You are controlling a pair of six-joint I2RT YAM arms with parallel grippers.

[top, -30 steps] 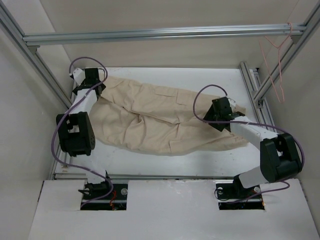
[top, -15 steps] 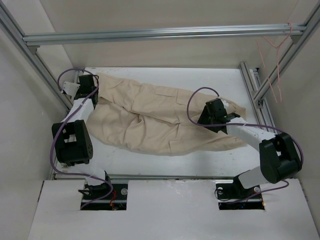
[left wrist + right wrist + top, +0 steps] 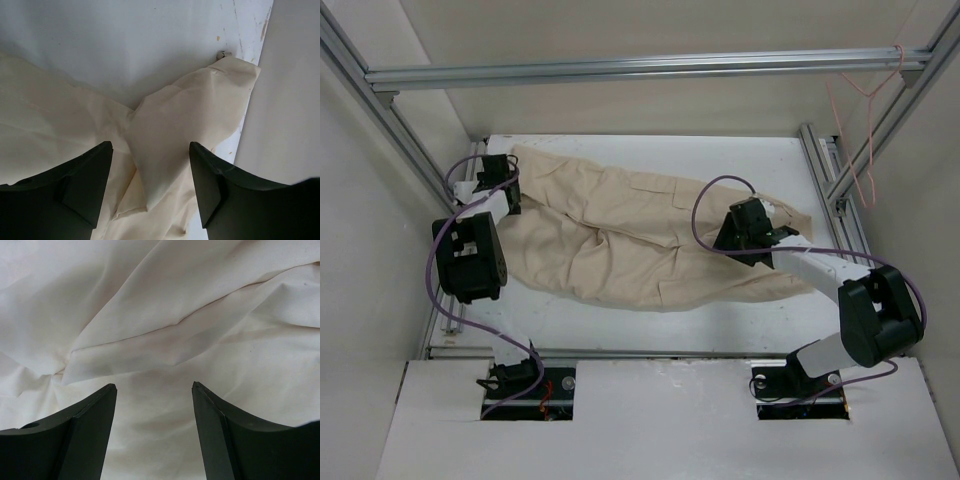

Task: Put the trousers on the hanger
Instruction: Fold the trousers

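trousers [image 3: 620, 235]: matt creased cloth | hanger [image 3: 866, 160]: thin wire | table [image 3: 740, 160]: smooth

The trousers [image 3: 640, 235] lie spread across the desk [image 3: 720, 150]. The hanger [image 3: 869, 96] hangs from the frame [image 3: 620, 68] at far right, well apart.

surface: white tabletop [image 3: 620, 332] | frame: aluminium extrusion rails [image 3: 640, 68] overhead and along both sides | walls: plain beige panels [image 3: 620, 25] | near edge: white board [image 3: 660, 420] | light: soft, even

The black-and-white left arm [image 3: 470, 255] is folded tight, its wrist stretched toward the far left corner — its black two-finger left gripper [image 3: 150, 145] points down, jaws apart. The right arm [image 3: 815, 262] reaches inward; the right gripper [image 3: 154, 386] also gapes, angled down.
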